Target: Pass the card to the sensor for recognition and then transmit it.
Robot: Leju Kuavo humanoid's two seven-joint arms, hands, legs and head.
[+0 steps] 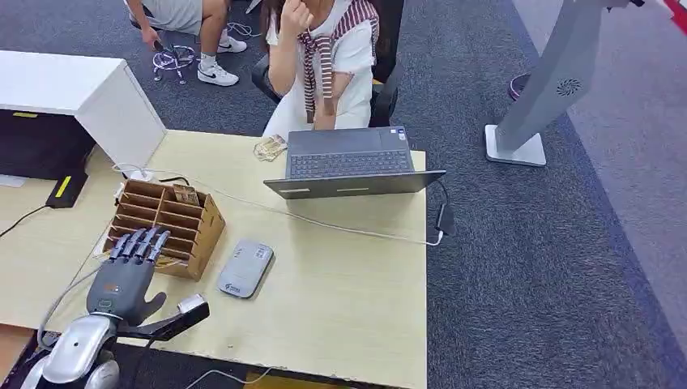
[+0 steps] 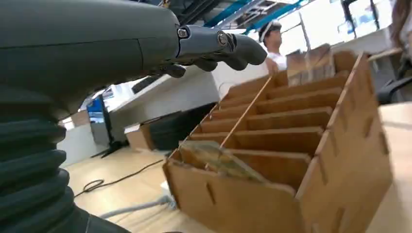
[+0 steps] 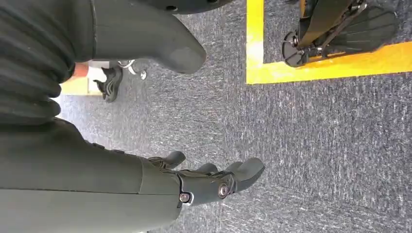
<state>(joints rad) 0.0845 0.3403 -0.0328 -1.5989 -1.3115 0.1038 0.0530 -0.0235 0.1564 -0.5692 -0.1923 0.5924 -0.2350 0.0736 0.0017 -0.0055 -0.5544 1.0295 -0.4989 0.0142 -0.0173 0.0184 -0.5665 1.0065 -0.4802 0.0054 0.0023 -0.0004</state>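
Left hand [image 1: 130,271] empty, fingers spread, hovering at wooden card rack [image 1: 166,227] on counter [image 1: 340,300]; right hand [image 3: 194,182] empty, fingers apart, over carpet [image 3: 316,145].

rack [image 1: 166,227] left of sensor [image 1: 245,268] | laptop [image 1: 350,162] behind, on table [image 1: 340,300]

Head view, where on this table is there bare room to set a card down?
The widest bare patch of table runs from the grey sensor pad to the right edge, in front of the laptop. The left end is crowded: wooden slot box, left hand over it, cables.
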